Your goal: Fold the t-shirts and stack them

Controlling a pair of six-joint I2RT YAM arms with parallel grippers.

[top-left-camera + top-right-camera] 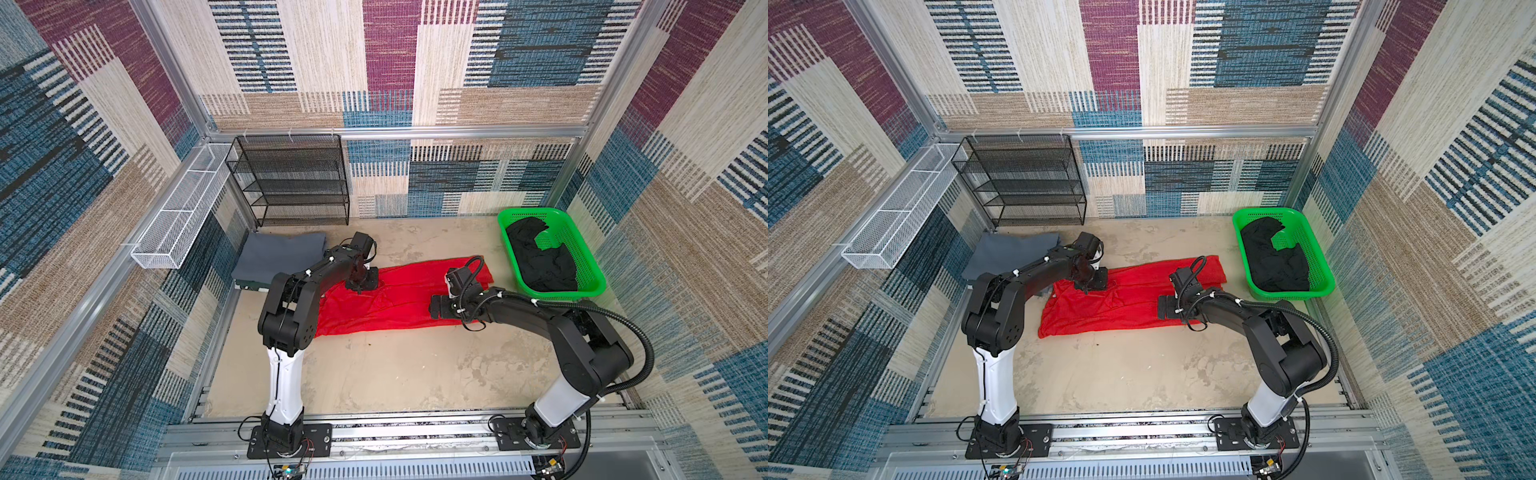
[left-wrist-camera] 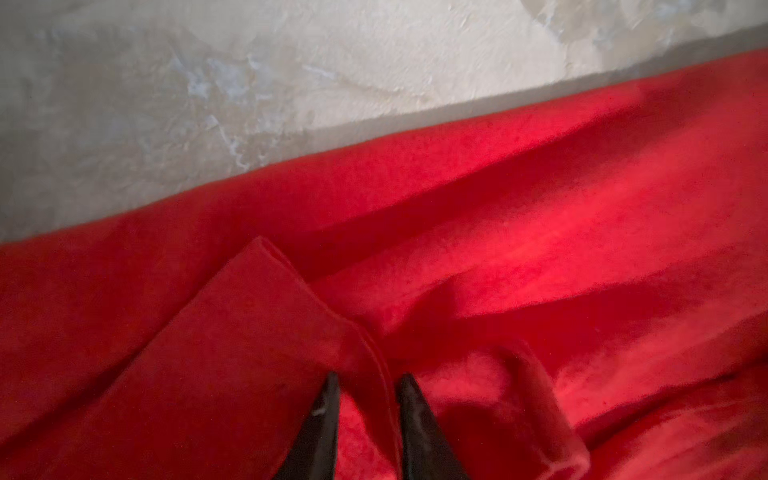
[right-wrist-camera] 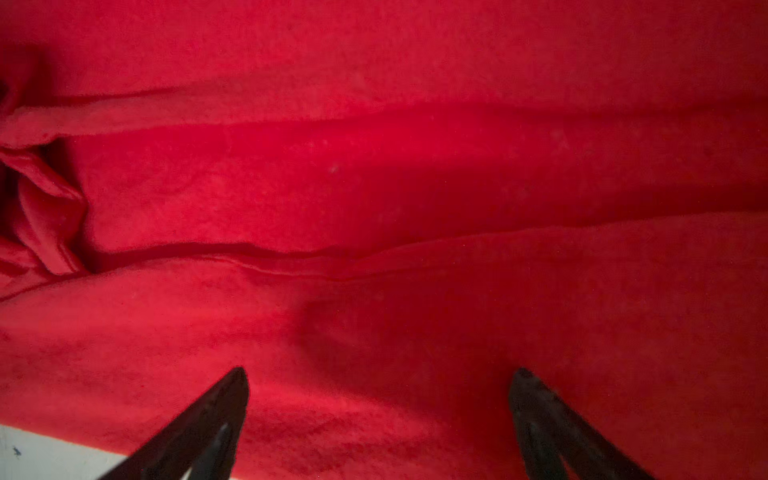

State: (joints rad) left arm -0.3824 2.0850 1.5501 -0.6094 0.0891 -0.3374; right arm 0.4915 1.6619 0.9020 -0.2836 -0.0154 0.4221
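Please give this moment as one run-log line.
red t-shirt: laid out, creased | left gripper: jaws narrow astride its hem, grip unclear | right gripper: open over it | black t-shirt: in basket

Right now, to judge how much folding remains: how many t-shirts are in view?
3: the red t-shirt spread out in the middle, the grey t-shirt folded at the left, the black t-shirt crumpled in the green basket. Others may lie hidden underneath.
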